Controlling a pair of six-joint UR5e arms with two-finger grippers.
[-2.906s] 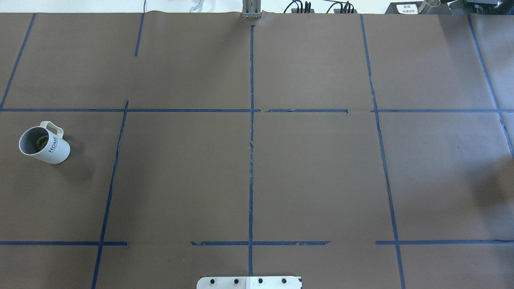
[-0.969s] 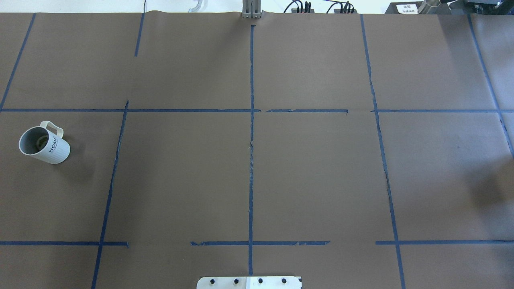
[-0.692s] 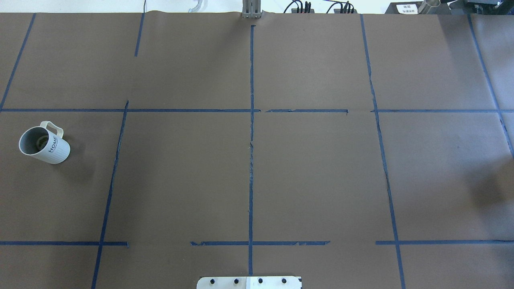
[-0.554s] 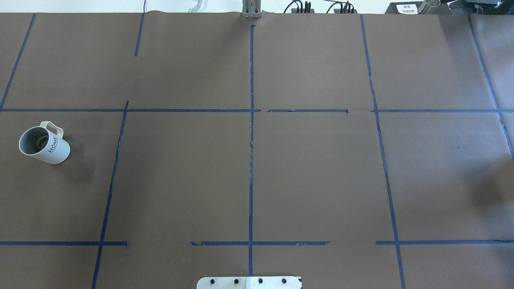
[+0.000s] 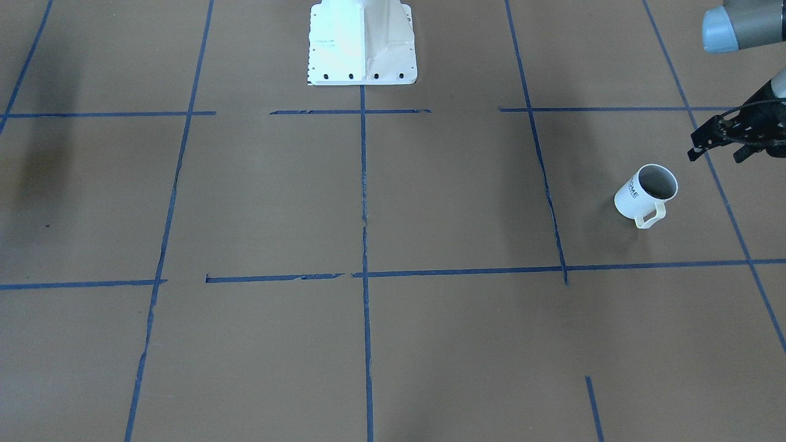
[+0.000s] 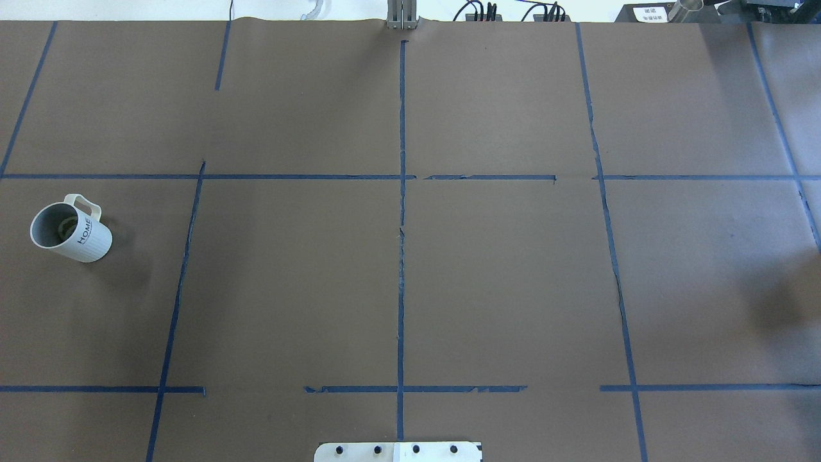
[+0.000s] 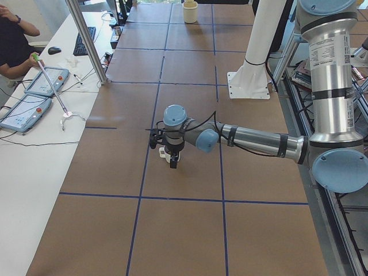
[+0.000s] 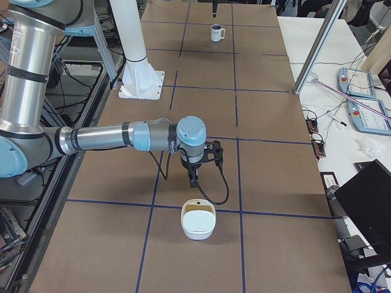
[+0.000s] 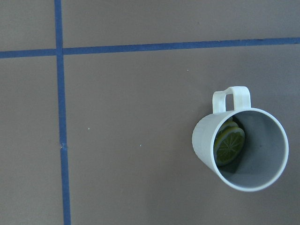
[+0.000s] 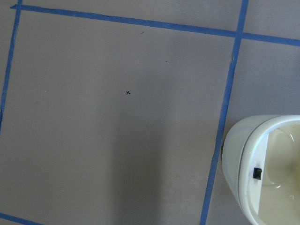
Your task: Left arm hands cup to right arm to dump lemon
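Note:
The cup (image 6: 70, 231), a white mug lettered "HOME", stands upright at the table's left side. It also shows in the front-facing view (image 5: 645, 193) and far off in the right view (image 8: 216, 32). In the left wrist view the cup (image 9: 239, 150) holds a lemon slice (image 9: 229, 143), handle away from me. The left gripper (image 7: 173, 163) hangs just above the cup; its black bracket (image 5: 734, 130) shows at the frame edge. It is open. The right gripper (image 8: 193, 180) hangs over the table near a bowl; it is open.
A cream bowl (image 8: 198, 223) sits on the table in front of the right gripper and shows in the right wrist view (image 10: 269, 168). The white robot base (image 5: 362, 43) stands at mid table. Blue tape lines cross the brown surface. An operators' bench (image 7: 34, 98) runs alongside.

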